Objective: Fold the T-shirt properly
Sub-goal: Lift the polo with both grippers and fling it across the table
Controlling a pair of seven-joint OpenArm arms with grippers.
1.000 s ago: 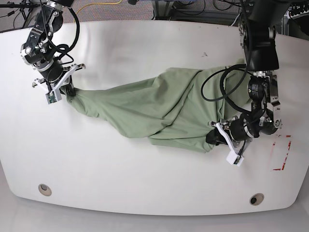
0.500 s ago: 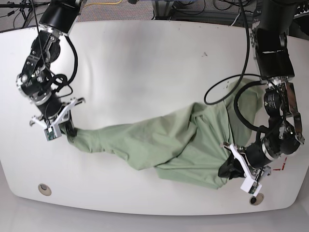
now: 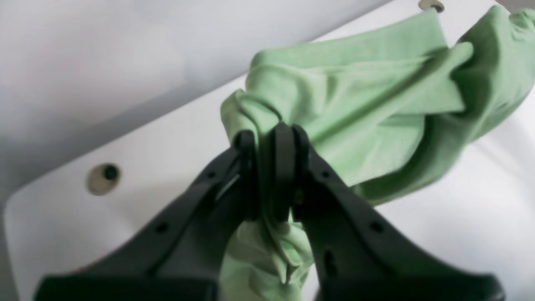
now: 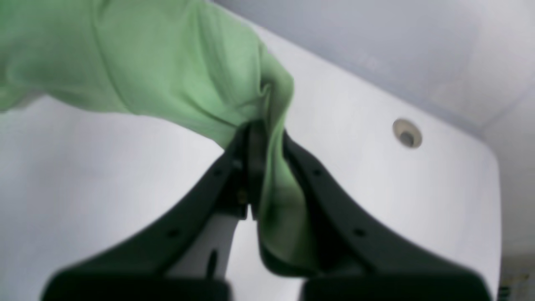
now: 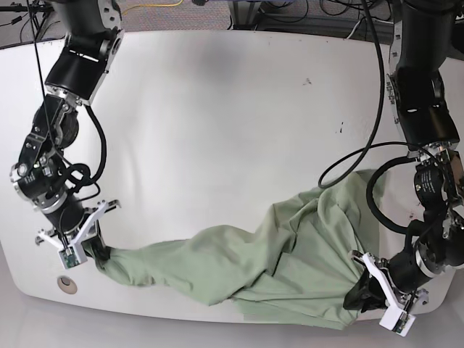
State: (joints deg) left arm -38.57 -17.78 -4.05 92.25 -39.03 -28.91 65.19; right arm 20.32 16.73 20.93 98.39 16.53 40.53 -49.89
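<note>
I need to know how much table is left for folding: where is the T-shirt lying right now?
In the base view the T-shirt stretches along the table's near edge, pinched between the right hand on the view's left and the left hand on its right.

Left tool (image 5: 360,295) clamped on T-shirt (image 5: 254,272); right tool (image 5: 96,250) likewise.

Soft matt knit T-shirt (image 5: 239,272), smooth glossy table (image 5: 217,116)
</note>
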